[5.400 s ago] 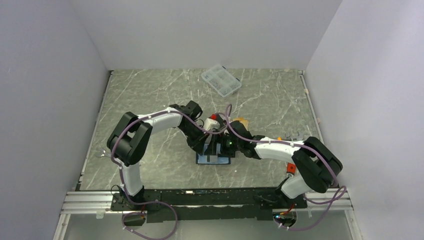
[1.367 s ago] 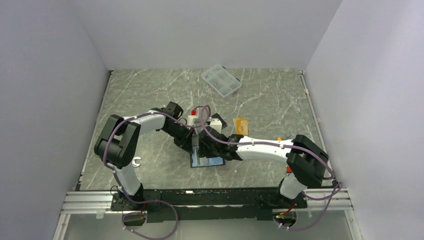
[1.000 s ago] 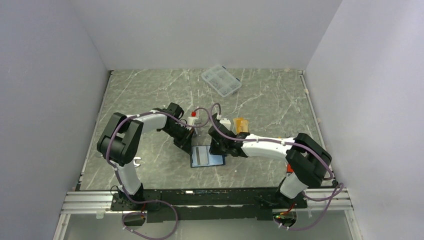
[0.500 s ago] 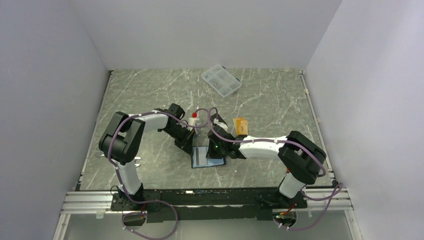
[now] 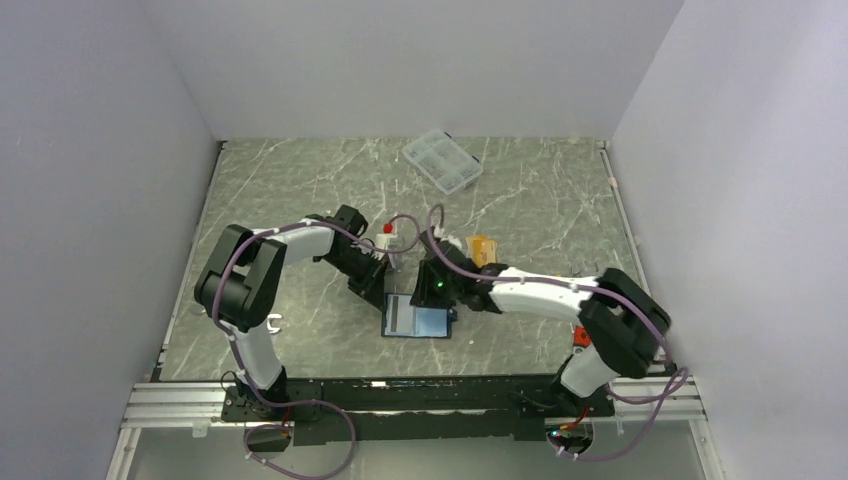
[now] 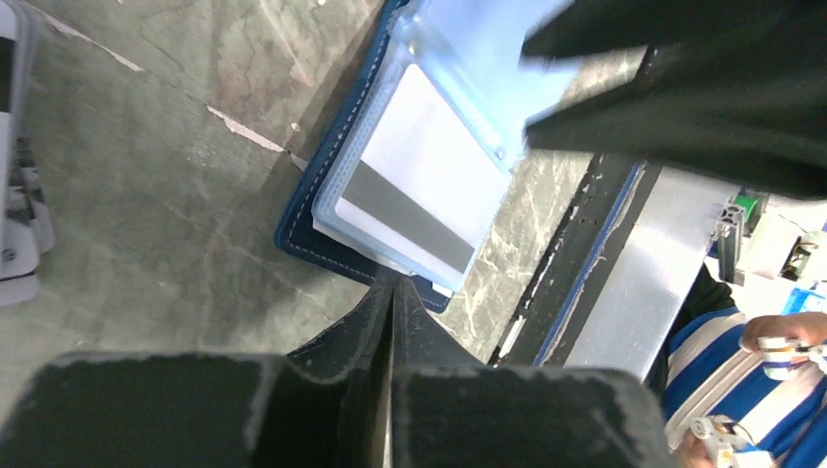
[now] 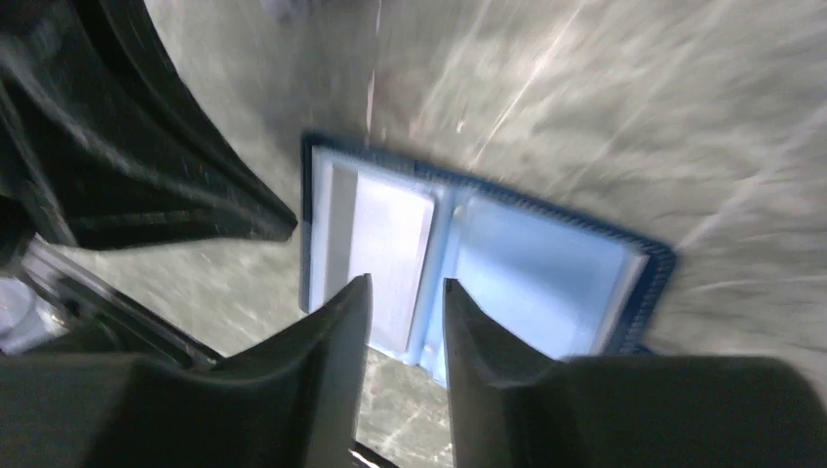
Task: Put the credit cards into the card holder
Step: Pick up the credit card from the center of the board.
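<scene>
The navy card holder point(image 5: 432, 322) lies open on the table, its light blue inside facing up point(image 7: 546, 263). A silver-grey credit card point(image 5: 400, 315) with a dark stripe point(image 6: 419, 190) sits in its left half. An orange credit card point(image 5: 482, 248) lies flat farther back, to the right. My left gripper point(image 6: 392, 285) is shut, its tips resting on the holder's navy edge point(image 5: 385, 292). My right gripper point(image 7: 408, 288) hovers just above the holder's middle fold point(image 5: 438, 298), jaws a little apart with nothing between them.
A clear plastic compartment box point(image 5: 443, 161) stands at the back of the marble table point(image 5: 300, 190). A small white hook-shaped piece point(image 5: 272, 322) lies near the left arm's base. White walls close in the table on three sides.
My right gripper has closed and begun to reopen over the holder, leaving the silver card in the left half. The holder's blue right half now shows. The left gripper has shifted a little sideways and turned.
</scene>
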### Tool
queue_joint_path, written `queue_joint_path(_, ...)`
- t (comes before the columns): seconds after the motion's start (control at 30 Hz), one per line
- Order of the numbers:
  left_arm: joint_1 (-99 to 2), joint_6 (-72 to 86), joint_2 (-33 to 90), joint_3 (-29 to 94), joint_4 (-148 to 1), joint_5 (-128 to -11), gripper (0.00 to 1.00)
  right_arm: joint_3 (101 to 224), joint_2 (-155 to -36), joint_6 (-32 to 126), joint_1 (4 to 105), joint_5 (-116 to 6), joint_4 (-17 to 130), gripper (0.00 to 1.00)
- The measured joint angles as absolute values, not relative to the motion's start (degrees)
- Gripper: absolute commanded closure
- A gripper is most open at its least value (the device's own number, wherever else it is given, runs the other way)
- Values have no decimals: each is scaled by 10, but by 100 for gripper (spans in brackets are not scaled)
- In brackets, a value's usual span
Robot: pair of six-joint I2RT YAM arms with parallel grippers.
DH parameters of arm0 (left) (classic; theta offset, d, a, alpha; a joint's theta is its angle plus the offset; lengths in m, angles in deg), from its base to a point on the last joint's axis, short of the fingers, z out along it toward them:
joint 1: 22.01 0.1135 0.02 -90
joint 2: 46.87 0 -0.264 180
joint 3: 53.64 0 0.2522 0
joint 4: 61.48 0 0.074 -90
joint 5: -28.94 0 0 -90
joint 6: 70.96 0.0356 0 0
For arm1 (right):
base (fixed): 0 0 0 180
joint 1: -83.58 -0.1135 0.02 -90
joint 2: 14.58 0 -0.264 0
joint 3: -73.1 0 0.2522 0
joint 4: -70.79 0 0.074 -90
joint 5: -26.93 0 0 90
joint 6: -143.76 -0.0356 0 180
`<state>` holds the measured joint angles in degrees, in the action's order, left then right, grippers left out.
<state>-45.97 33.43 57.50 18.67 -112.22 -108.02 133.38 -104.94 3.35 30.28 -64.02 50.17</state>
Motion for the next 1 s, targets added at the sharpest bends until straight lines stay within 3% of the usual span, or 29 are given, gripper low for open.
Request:
queue_joint_path(0.07,-455,344,564,195,-1141,-1081,56,1331,-1009,43,337,-638,493,44)
queue_joint_path(0.1,-451,345,553,203,-1151,-1080,50,1331,-984,50,361,-638,490,41)
queue_joint_path(0.27,-442,366,495,264,-1196,-1064,40,1334,-924,80,470,-634,490,33)
queue_joint_path(0.47,-446,378,493,390,-1240,-1028,35,1366,-985,124,554,-589,491,31)
queue_joint_path(0.53,-453,378,497,428,-1242,-1007,26,1398,-1027,142,575,-571,492,31)
queue_joint_path(0.6,-463,378,497,446,-1241,-989,4,1433,-1064,158,589,-558,493,30)
queue_joint_path(0.63,-468,376,497,456,-1240,-980,1,1461,-1089,168,596,-548,493,30)
queue_joint_path(0.87,-442,355,505,470,-1228,-943,1,1538,-1166,207,606,-506,503,29)
queue_joint_path(1.0,-476,356,471,397,-1170,-863,1,1541,-1188,214,606,-489,509,27)
